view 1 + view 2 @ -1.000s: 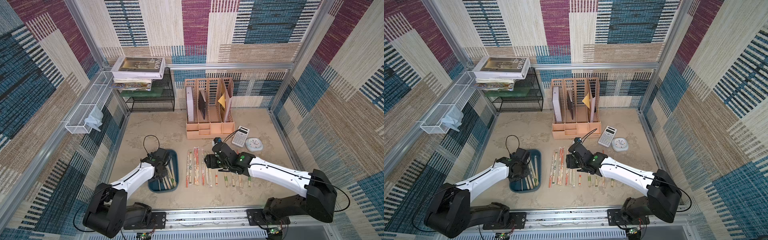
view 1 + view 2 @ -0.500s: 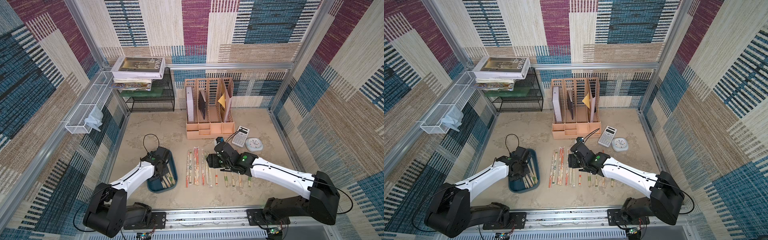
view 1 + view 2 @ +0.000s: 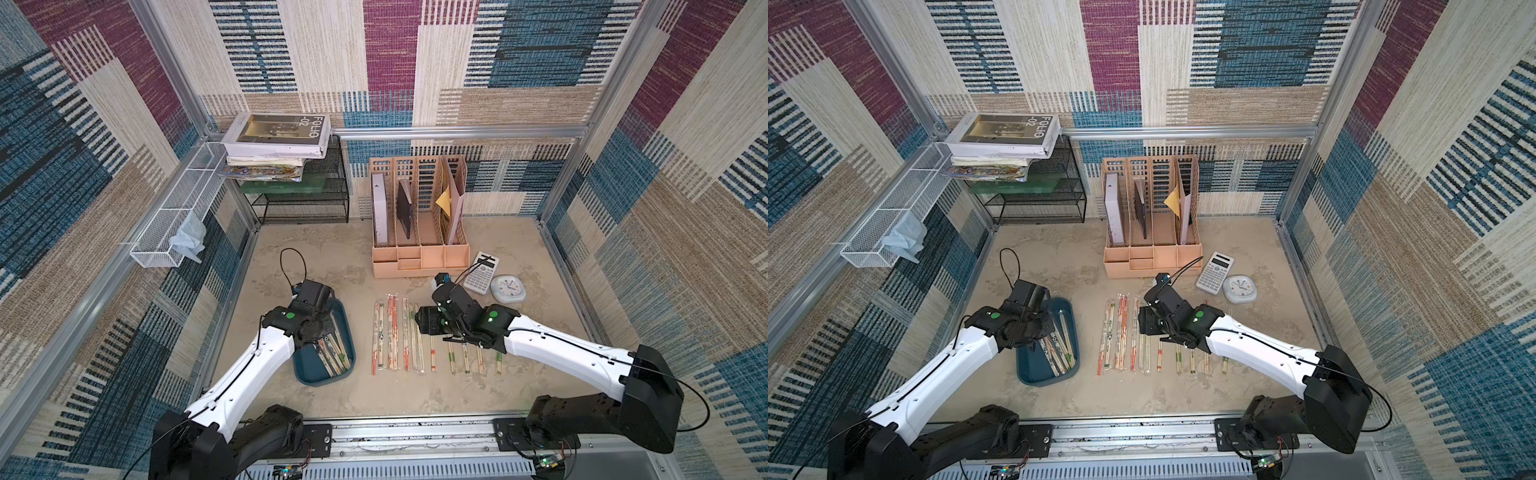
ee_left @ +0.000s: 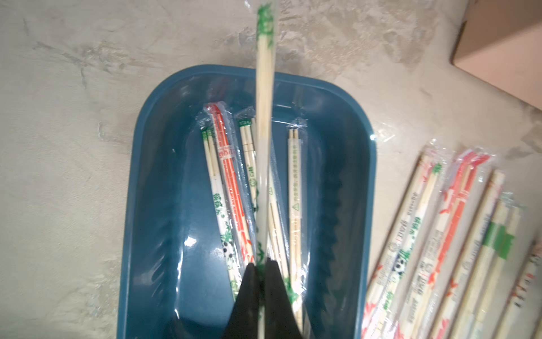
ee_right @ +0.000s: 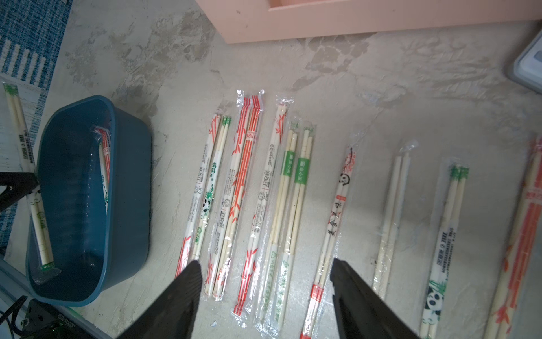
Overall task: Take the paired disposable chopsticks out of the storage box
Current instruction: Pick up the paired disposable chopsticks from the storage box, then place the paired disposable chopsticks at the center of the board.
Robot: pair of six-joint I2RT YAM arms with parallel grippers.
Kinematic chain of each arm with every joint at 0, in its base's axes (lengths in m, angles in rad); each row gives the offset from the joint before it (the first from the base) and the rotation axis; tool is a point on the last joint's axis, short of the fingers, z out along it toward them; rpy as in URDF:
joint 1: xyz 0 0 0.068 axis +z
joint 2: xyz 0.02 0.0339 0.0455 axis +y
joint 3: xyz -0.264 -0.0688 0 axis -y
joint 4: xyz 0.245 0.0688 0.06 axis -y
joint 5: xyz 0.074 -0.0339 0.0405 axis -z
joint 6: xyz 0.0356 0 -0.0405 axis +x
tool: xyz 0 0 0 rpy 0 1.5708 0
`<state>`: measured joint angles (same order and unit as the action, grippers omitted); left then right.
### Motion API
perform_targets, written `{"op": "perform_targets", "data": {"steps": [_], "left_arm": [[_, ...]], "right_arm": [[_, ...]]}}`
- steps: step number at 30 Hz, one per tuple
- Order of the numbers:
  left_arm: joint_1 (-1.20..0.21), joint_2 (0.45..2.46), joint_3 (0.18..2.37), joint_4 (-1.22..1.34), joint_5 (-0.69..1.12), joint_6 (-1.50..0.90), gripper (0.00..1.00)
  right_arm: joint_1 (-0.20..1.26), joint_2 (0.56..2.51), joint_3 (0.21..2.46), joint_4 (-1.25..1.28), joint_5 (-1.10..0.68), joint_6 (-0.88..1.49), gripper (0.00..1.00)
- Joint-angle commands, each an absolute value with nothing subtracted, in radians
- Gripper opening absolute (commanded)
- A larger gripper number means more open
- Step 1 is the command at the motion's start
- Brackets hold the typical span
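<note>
Left wrist view, and the left gripper (image 4: 261, 268) has its 2 black fingers pinched together on 1 green-printed pair (image 4: 265, 88), clear sleeve and all. That pair runs straight out from the fingertips, above the others, with its far end past the rim of the storage box (image 4: 146, 141). Beneath it, more paired disposable chopsticks (image 4: 227, 176) lie along the teal floor of the box, some with red print, some green, and a panda among them.

In both top views the box sits on the left side of the table (image 3: 316, 257), close to the left arm. The arm's wrist hangs over the box and hides the jaws from above.

Over to the right wrist view: the right gripper (image 5: 265, 264) stands wide apart with nothing between its fingers. It hovers over the row of sleeved pairs (image 5: 246, 182), which are laid side by side on the table, just right of the box.

Further back in a top view, a calculator (image 3: 481, 274) and a round white clock (image 3: 508, 289) sit next to each other. The peach file organiser (image 3: 419, 262) stands just behind the row. In the far left corner there's a black mesh rack (image 3: 307, 208) with a stack of books (image 3: 276, 135) on top.
</note>
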<state>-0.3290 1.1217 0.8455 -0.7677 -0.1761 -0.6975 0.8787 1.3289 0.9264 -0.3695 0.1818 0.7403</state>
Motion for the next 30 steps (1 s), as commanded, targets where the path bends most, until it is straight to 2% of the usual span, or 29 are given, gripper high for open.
{"op": "perform_targets", "data": {"steps": [1,9,17,30], "left_arm": [[-0.343,1.118,0.882,-0.773,-0.113,-0.67,0.0],[-0.482,1.178,0.975,-0.752,-0.134,-0.687,0.0],[-0.697,1.389,1.102,-0.688,-0.183,-0.756,0.0],[-0.952,1.805,1.412,-0.656,-0.252,-0.901,0.0]], "right_arm": [[0.878,1.327,0.924,-0.348,0.171,0.734,0.73],[0.861,1.312,0.897,-0.34,0.167,0.738,0.73],[0.78,1.232,0.812,-0.342,0.137,0.747,0.73],[0.577,0.901,0.6,-0.413,0.11,0.729,0.73]]}}
